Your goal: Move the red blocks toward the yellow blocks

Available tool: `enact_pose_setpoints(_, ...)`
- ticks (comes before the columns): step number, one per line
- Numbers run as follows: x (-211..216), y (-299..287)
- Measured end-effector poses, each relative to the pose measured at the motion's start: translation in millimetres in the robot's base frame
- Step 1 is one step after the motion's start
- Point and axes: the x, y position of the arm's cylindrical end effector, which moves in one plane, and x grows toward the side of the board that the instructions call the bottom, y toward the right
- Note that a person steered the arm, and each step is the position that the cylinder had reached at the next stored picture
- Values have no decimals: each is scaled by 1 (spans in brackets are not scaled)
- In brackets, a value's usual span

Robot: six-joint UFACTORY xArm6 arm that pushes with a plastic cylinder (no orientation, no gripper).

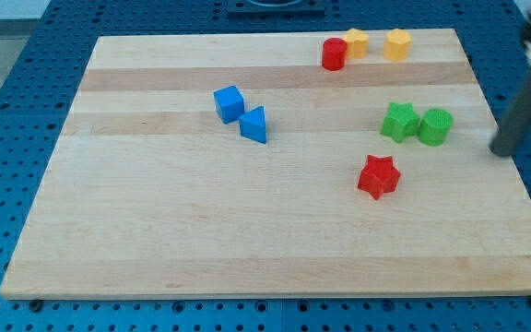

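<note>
Moving with my tip (502, 150) near the surface (155, 249) edge at three o'clock, just right of the green cylinder (435, 126) and green star (399, 121); no pincer on this rod. Red cylinder (334, 53) already touching a yellow block (356, 42) at one o'clock beside another yellow block (397, 43). Red star (378, 176) well apart at four o'clock, likely needing a push from below, skirting the greens.

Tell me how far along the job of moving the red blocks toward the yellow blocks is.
About halfway. Done: the red cylinder block sits against the left yellow block, with the second yellow block just to its right, at the wooden board's top. In hand: nothing; my tip moves at the view's right, beyond the green cylinder block, touching no block. Left: the red star block lies below the green star block.
</note>
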Motion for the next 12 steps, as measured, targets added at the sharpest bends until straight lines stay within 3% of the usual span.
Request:
enact_pose_setpoints(1,32,-119)
enact_pose_setpoints(3,32,-202)
enact_pose_setpoints(4,65,-229)
enact_pose_setpoints(5,59,-239)
enact_pose_setpoints(6,-16,-229)
enact_pose_setpoints(7,-20,-228)
enact_pose_setpoints(8,48,-236)
enact_pose_setpoints(10,-70,-249)
enact_pose_setpoints(11,-26,-249)
enact_pose_setpoints(12,-54,-288)
